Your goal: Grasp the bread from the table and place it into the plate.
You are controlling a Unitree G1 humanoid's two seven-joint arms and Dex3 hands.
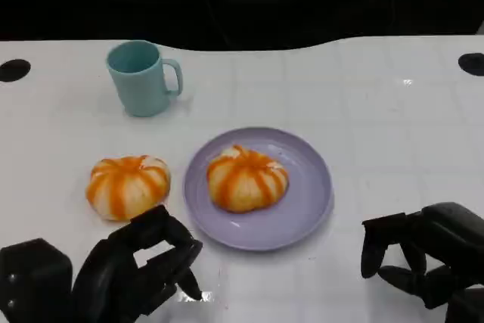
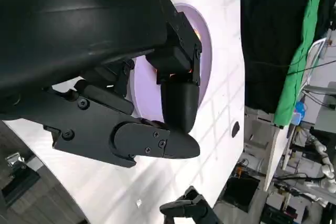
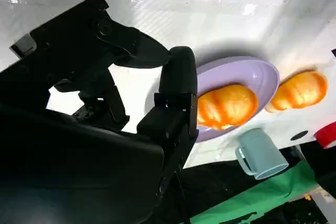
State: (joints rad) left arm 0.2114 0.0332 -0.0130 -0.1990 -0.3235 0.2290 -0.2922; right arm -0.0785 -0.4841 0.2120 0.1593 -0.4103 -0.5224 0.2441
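Head view: one bread [image 1: 247,178] on the purple plate [image 1: 306,206], another bread [image 1: 127,185] at its 9 o'clock; left hand [image 1: 144,262] and right hand [image 1: 420,251] shut, empty. Right wrist view: mug [image 3: 260,153] unmarked, near table edge

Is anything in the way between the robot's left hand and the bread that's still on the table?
Nothing visible stands between them. The left hand sits just in front of the bread on the table, with bare table between. The plate beside it already holds another bread, and the cup stands farther back.
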